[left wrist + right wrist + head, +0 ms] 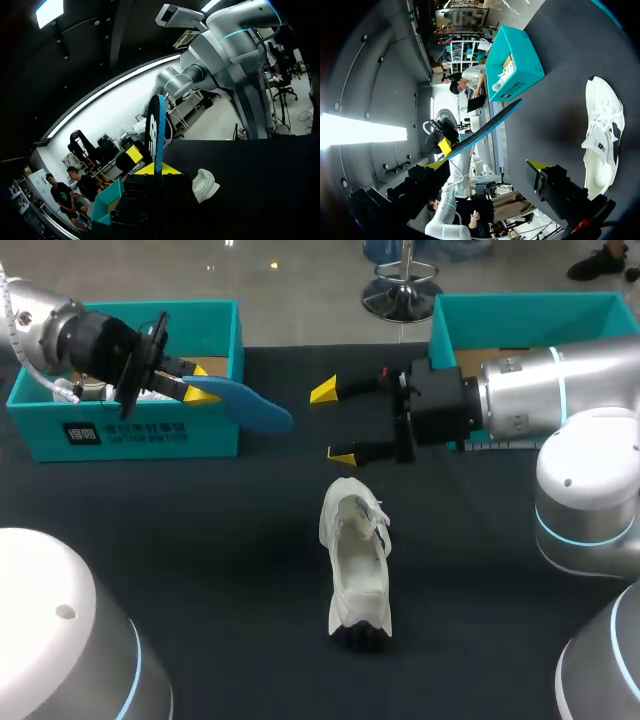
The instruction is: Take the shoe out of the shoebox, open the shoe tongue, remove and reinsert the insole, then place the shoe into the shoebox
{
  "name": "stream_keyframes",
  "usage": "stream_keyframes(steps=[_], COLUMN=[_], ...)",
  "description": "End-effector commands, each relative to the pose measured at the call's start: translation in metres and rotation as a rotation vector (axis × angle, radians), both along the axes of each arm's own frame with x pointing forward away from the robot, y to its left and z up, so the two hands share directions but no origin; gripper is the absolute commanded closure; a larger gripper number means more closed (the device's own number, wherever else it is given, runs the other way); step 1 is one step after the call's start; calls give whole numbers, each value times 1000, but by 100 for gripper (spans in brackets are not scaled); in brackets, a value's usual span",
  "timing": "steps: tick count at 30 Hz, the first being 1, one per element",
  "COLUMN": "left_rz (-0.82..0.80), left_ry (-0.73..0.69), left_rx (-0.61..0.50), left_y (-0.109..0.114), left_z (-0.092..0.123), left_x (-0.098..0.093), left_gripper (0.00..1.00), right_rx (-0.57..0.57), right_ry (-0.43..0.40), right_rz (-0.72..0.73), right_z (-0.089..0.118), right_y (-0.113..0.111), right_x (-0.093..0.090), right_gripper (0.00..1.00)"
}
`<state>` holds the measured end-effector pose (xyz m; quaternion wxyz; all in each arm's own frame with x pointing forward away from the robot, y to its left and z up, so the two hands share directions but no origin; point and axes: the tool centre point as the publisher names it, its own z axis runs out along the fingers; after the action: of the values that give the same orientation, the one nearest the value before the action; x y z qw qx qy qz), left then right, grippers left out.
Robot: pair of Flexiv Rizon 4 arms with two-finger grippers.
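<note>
now the shoe point(356, 565) lies outside both shoeboxes point(205, 432) point(520, 312) — left claw point(203, 383) clamps insole point(250, 408), right claw point(333, 423) apart.

shoe point(357, 565): I see bare table point(200, 540) on both its sides | behind it: my right gripper point(334, 423), spread wide, stands near | left box point(130, 435): my left gripper point(200, 383) and its pinched blue insole point(245, 408) hang over it | gap between insole and right gripper: open
</note>
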<state>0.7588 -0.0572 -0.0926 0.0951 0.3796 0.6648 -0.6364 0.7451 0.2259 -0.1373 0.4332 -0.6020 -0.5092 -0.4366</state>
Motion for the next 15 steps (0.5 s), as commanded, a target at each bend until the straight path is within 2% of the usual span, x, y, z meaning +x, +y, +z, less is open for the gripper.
stream_keyframes(steps=[1, 9, 15], left_rz=[13, -24, -66], left_ry=[-254, -446, -493], left_rx=[67, 18, -23], left_y=[3, -2, -16], left_z=[6, -6, -11], left_x=[-8, -24, -42], left_gripper=[100, 100, 100], right_rx=[0, 0, 0], right_ry=[0, 0, 0], right_rz=[-2, -2, -2], right_z=[-1, -1, -1], right_y=[2, 2, 2], right_x=[0, 0, 0], right_gripper=[0, 0, 0])
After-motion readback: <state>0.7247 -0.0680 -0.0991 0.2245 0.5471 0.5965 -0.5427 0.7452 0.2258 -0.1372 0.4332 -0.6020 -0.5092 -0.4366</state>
